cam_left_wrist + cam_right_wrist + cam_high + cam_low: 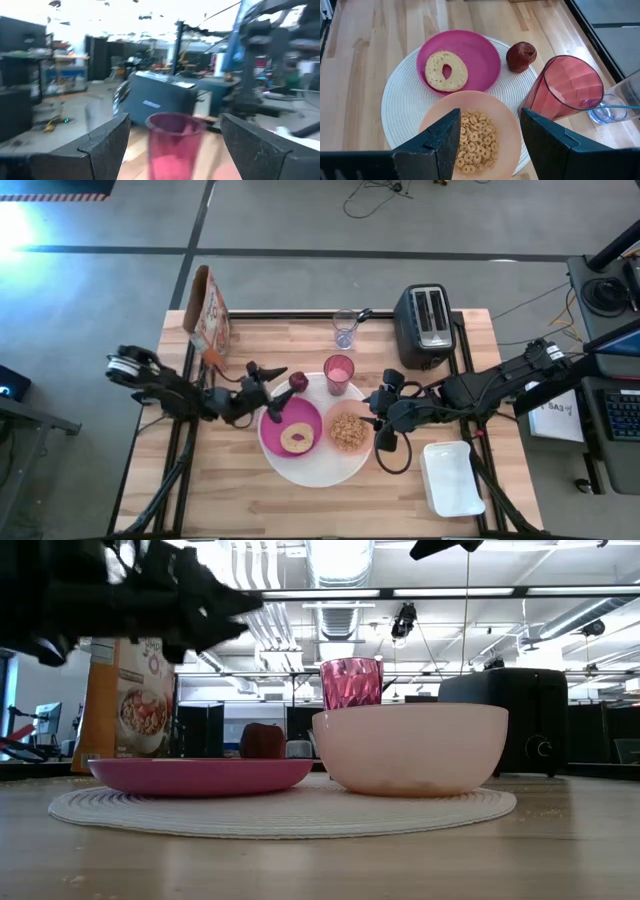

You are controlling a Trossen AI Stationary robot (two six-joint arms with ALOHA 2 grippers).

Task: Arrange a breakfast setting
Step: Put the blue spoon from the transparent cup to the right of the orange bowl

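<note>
From above, the large white round plate (310, 465) sits at lower centre of the wooden worktop (240, 500). On it lie the smaller magenta plate (290, 430) carrying the bagel (296, 438), and to its right the translucent peach bowl (349, 431), filled with cereal rings. The pink tumbler (339, 372) stands at the plate's upper edge, the dark-red fruit (298, 381) just left of it, and the clear glass (345, 330), with the teal-handled spoon in it, further up beside the black toaster (427, 327). A cereal box (207, 310) stands upper left and a white rectangular tray (452, 478) lower right. The left end effector (268, 374) hangs just left of the fruit, the right end effector (383, 402) just right of the bowl.

At table height, the magenta plate (200, 775) sits left and the peach bowl (410, 748) right, with the tumbler (351, 683) and fruit (263, 740) behind them.

In the left wrist view, the left end effector's (172, 145) fingers (107, 145) are spread wide apart, empty, with the tumbler (174, 142) centred between them ahead.

In the right wrist view, the right end effector (490, 140) is likewise spread and empty over the bowl (470, 132); bagel (446, 70), fruit (521, 56), tumbler (565, 90) and glass (615, 105) lie beyond.

The left arm seems lined up on the tumbler. A good grasp would keep the fingers level and low on its wall, clear of the nearby fruit, and close gently so it does not tip.
</note>
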